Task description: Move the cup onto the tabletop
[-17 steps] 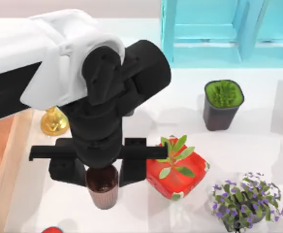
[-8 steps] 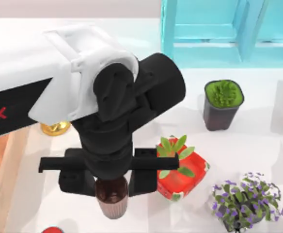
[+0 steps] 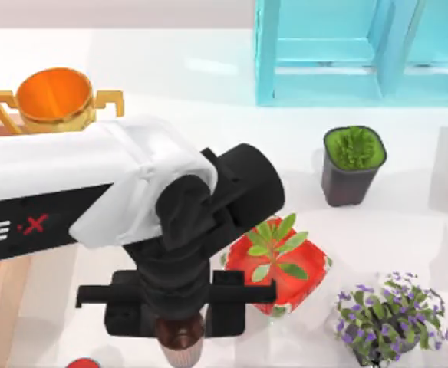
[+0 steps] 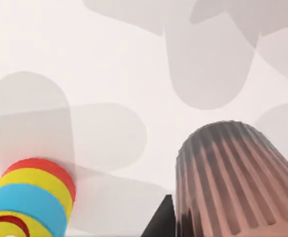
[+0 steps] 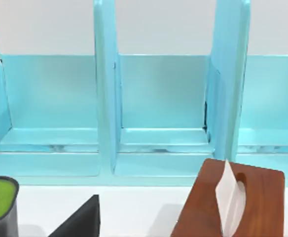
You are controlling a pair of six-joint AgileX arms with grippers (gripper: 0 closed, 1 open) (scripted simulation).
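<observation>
Cup sits at the near edge of the white tabletop, left of centre, clamped between our left gripper fingers, which are closed on its ribbed sides. We can't tell whether its base touches the surface. Risks, as we judge them: opening while it's off the surface tips it; drifting right clips the red pot just beside. That pot holds a green plant; dark square pot farther right holds grass; gold trophy far left is empty. Right arm parked by the blue shelf.

Gold trophy, red planter, dark pot.
</observation>
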